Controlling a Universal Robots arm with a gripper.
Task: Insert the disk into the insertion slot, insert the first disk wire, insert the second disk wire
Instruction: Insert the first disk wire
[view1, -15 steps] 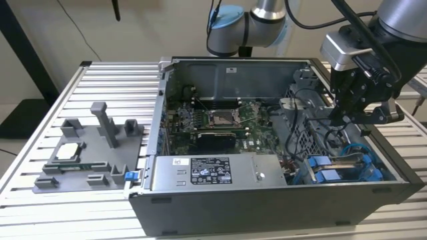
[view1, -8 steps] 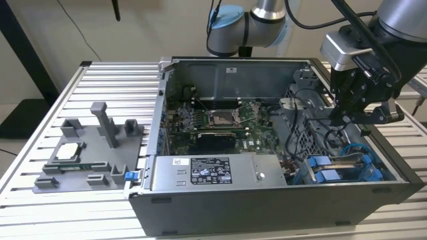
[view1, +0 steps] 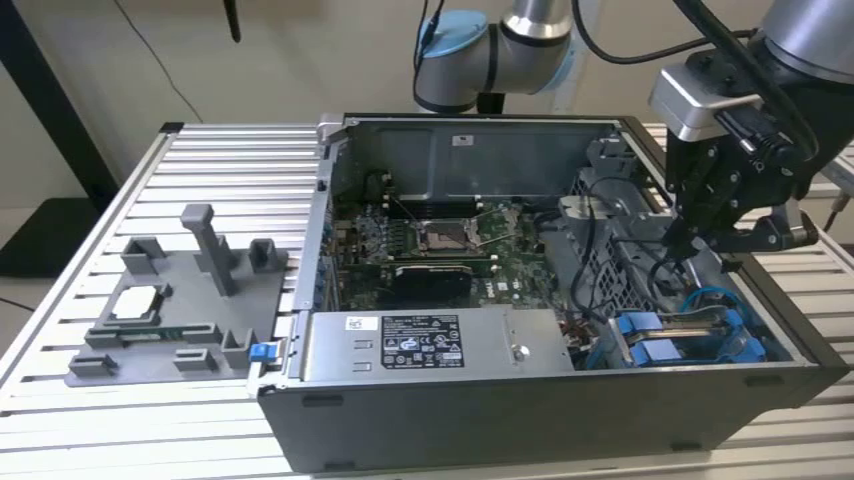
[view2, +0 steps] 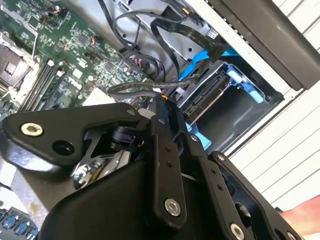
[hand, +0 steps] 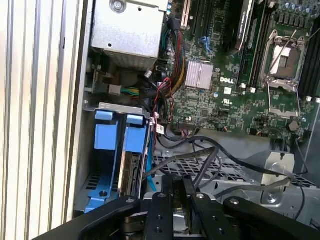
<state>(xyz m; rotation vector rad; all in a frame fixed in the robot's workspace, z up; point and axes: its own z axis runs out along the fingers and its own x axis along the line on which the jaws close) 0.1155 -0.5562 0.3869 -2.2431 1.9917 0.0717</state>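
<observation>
One gripper (view1: 681, 245), its jaws drawn together, tip at a black cable (view2: 135, 89); whether it pinches the cable cannot be told. One disk (hand: 131, 175) sits edge-on in the insertion slot (hand: 117, 106), just below the gripper tip, between two blue fittings (hand: 106, 131). Several loose black cables cross the perforated metal cage (hand: 225, 167) directly under the gripper, partly screening the slot. One motherboard (view1: 427, 240) lies further off, one labelled metal box (view1: 414, 345) beside it, and one grey fixture (view1: 174, 310) sits well apart on the slatted table (view1: 80, 400).
</observation>
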